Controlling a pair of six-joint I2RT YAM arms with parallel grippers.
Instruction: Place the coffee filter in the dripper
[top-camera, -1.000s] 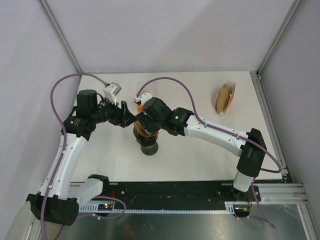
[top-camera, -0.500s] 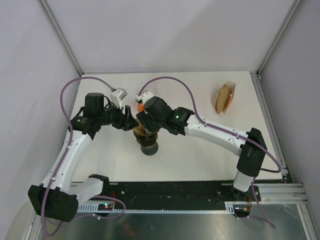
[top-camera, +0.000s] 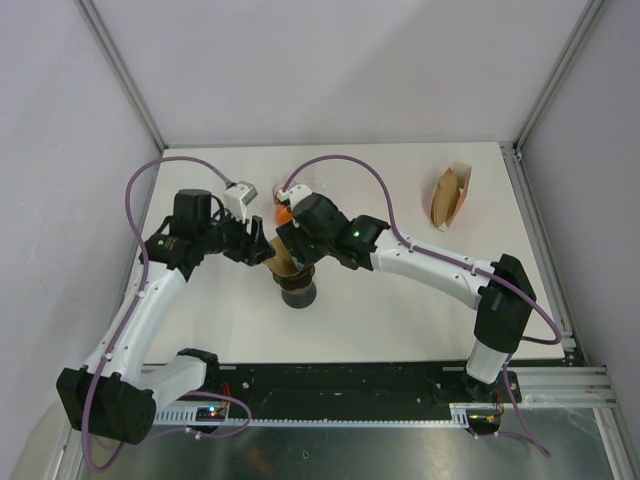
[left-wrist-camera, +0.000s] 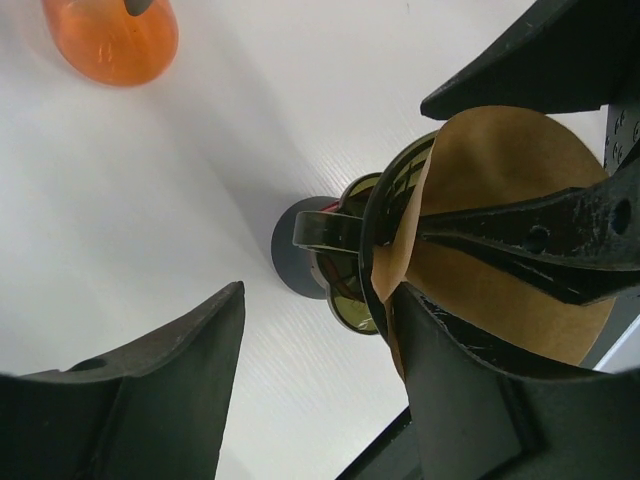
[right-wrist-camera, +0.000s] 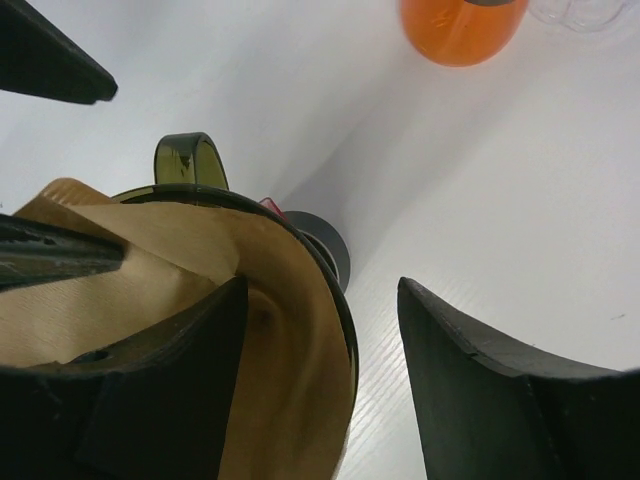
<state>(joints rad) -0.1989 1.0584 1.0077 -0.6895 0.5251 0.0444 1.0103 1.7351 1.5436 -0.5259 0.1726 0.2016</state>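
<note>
Two tools parted, left tool (left-wrist-camera: 320, 288) moved in beside coffee filter (left-wrist-camera: 500, 170) in dripper (left-wrist-camera: 378, 215), right tool (right-wrist-camera: 321, 281) astride its rim.

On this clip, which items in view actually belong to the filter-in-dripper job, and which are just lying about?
In the job:
coffee filter
dripper
dark base under it
left claw
right claw

Lying about:
orange translucent object
cardboard holder, far right
</note>
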